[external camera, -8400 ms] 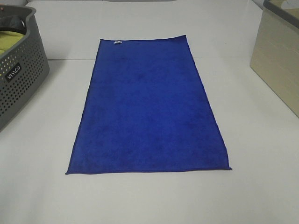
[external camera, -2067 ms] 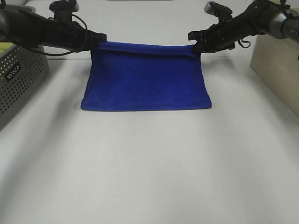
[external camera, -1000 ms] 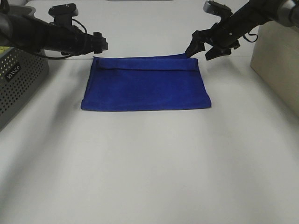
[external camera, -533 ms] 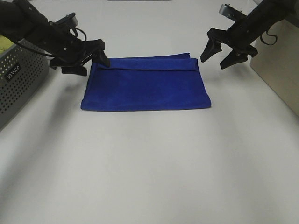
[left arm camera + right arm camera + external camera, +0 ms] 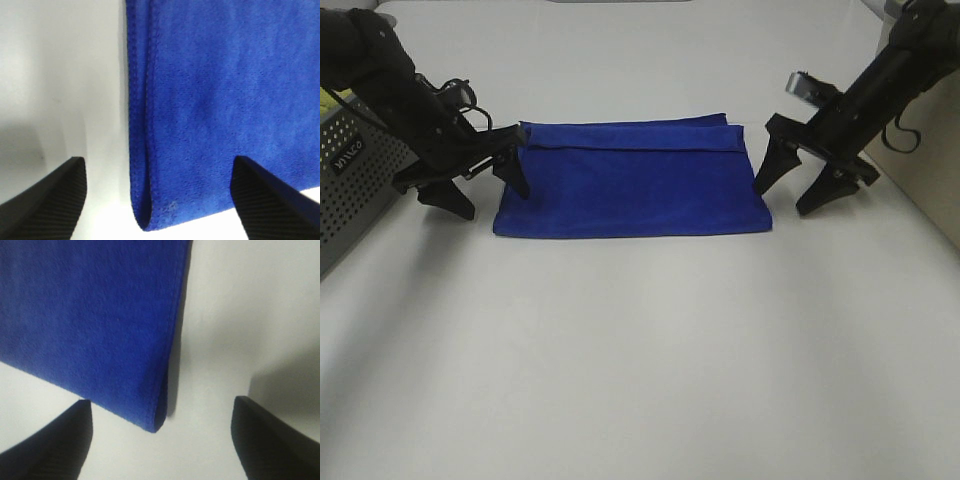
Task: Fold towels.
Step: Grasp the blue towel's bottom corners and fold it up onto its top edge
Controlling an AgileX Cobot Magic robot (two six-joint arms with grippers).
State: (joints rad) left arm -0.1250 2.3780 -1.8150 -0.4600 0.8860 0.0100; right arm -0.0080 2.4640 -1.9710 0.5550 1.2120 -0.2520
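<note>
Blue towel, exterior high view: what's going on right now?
The blue towel lies folded double on the white table. The left gripper and right gripper are both open, one at each short side, each poised over a front corner of the fold. Neither is holding the cloth.

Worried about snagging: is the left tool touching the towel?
Cannot tell. In the left wrist view the open left tool straddles one edge of the towel; one finger overlaps the cloth, but its height above it does not show.
</note>
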